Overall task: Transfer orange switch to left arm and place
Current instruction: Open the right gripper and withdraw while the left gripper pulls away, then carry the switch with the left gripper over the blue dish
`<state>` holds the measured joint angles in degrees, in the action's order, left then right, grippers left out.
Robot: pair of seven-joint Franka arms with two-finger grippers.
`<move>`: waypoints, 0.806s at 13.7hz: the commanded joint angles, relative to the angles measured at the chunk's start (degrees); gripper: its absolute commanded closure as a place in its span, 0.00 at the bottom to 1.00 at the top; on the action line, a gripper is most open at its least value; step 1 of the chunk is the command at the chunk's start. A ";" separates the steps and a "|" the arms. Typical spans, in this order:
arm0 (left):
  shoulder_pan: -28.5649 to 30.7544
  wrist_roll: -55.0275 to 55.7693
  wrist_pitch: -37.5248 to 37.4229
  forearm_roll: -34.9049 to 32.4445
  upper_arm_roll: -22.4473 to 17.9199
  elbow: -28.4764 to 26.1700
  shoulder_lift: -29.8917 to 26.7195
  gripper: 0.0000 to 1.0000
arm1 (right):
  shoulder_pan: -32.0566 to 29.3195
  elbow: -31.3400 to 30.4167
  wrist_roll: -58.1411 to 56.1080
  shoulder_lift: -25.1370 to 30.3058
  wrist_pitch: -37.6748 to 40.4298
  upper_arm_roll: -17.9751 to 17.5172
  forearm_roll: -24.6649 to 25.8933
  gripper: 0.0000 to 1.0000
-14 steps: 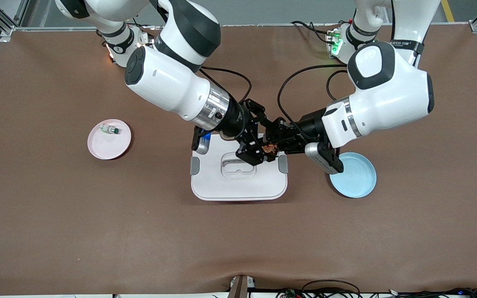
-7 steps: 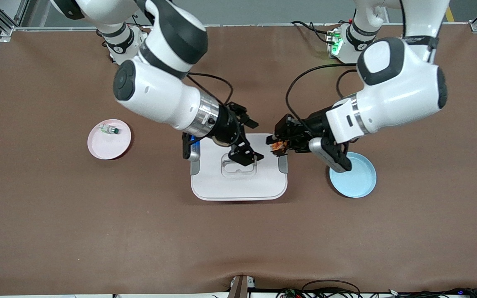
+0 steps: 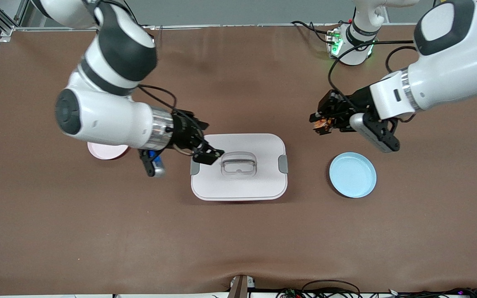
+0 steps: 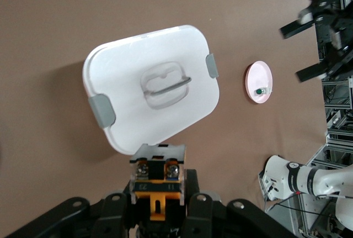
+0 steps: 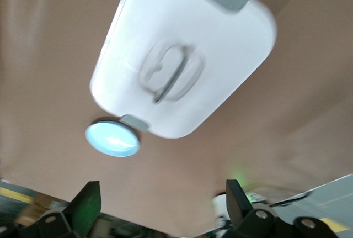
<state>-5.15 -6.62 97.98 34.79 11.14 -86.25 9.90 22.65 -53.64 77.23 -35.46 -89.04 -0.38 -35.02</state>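
left gripper (image 3: 318,123) fingers are clamping the orange switch (image 3: 321,124) in the air over bare table, betw the box (image 3: 238,188) & left arm's base. right gripper (image 3: 209,154), fingers spread w/ nothing betw them, is hanging over the box's edge by a grey clip (image 3: 195,166). blue plate (image 3: 352,175) is sitting beside the box.

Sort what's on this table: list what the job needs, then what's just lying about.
Job:
- orange switch, gripped by the left gripper
- right gripper, jaws open, over the box's edge
- box

Lying about:
- blue plate
- pink plate
- green-capped part
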 commanded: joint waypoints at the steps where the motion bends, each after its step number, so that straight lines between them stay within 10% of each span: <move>1: 3.20 0.91 -5.23 -0.86 0.02 -0.68 -0.76 1.00 | -4.88 -0.32 -9.96 0.92 7.10 -0.49 2.05 0.00; 11: 5.76 1.96 -4.56 -23.17 -0.33 -5.94 -0.14 1.00 | -14.56 -0.41 -50.39 4.60 24.96 -0.41 23.58 0.00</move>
<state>0.15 -5.32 92.52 14.89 10.90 -89.98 10.52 10.03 -53.57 32.26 -32.65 -65.16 -0.07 -14.43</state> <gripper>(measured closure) 0.656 0.000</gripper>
